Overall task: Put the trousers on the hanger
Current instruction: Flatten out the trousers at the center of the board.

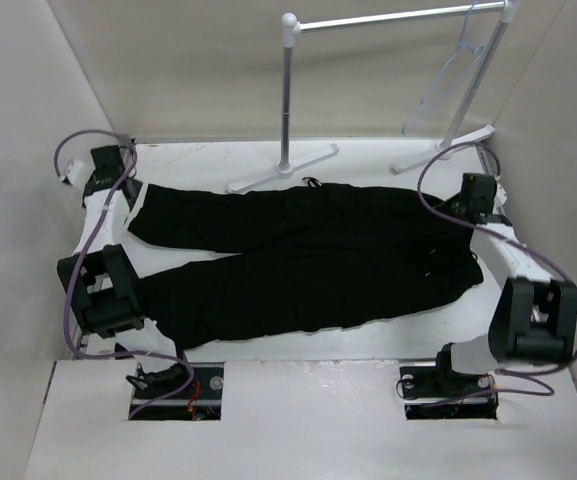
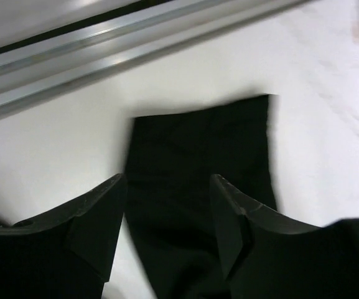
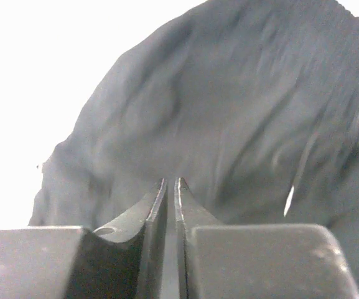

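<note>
**Trousers (image 1: 308, 260) flat, hanger (image 1: 438, 95) bare: barely begun**

Spread across table (image 1: 368, 335), leg ends toward left pincer (image 2: 167, 180), waist under right pincer (image 3: 170, 182). Left pincer: released, jaws wide, poised just above one leg cuff, hem just ahead of fingertips. Right pincer: clenched on nothing, fingers pressed together just above waist fabric. Hanger: well beyond right pincer, dangling from rack (image 1: 286, 90). By judgement, nothing achieved: no grasp, no lift. Left to do: gripping, raising, draping over hanger bar.
</note>
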### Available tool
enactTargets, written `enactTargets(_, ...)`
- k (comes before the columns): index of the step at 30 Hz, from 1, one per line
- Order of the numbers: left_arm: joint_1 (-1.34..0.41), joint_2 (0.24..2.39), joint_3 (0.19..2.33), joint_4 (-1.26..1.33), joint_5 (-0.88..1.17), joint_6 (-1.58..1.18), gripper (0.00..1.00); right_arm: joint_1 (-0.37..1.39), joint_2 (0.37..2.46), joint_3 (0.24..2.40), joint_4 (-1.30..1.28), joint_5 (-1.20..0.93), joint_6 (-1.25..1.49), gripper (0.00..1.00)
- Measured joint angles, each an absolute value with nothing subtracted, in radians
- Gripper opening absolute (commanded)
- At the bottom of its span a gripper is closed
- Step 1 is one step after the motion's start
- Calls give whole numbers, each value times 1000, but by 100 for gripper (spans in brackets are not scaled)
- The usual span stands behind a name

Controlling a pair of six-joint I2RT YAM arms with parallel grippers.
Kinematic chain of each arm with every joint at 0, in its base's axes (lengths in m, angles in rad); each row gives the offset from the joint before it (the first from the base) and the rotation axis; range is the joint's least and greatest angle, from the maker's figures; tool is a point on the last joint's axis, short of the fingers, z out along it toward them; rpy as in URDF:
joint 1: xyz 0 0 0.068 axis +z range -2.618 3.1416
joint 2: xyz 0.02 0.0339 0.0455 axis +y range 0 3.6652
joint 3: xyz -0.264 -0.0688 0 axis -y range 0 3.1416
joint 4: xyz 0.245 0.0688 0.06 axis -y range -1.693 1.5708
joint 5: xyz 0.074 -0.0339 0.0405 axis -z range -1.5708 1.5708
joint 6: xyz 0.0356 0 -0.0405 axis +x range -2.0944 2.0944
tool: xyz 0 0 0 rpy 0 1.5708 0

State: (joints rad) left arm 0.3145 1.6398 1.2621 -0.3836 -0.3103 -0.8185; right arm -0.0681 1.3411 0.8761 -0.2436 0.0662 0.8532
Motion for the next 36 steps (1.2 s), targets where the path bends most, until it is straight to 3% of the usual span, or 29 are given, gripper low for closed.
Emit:
enactTargets(2, 265, 1668, 1346, -376, -300, -816, 57, -122, 1458, 955, -229, 75, 852, 20)
enactTargets(7, 168, 1885, 1576, -328, -228, -808, 60, -226, 1691, 1115, -215, 93, 850, 61)
enactTargets(10, 141, 2035, 1660, -325, -198, -796, 63, -254, 1771, 1164, -217, 104, 845, 64)
enactTargets(16, 138, 2271, 1810, -364, -188, -758, 60, -255, 1874, 1266, -264, 146, 845, 60)
enactTargets(20, 143, 2281, 1860, -367, -180, -752, 43, -254, 1950, 1359, -312, 167, 843, 59)
enactTargets(23, 151, 2296, 1863, -367, -180, -748, 22, -254, 2000, 1439, -376, 173, 833, 43)
enactTargets(25, 157, 2318, 1864, -367, -184, -746, 16, -254, 2026, 1487, -401, 176, 821, 28)
enactTargets(28, 168, 2332, 1886, -365, -192, -744, 13, -254, 2042, 1524, -424, 182, 813, 10)
enactTargets(34, 187, 2421, 2030, -377, -203, -745, 12, -254, 2042, 1543, -420, 187, 833, 7)
enactTargets(36, 190, 2433, 2064, -386, -204, -745, 16, -255, 2034, 1531, -397, 185, 847, 11)
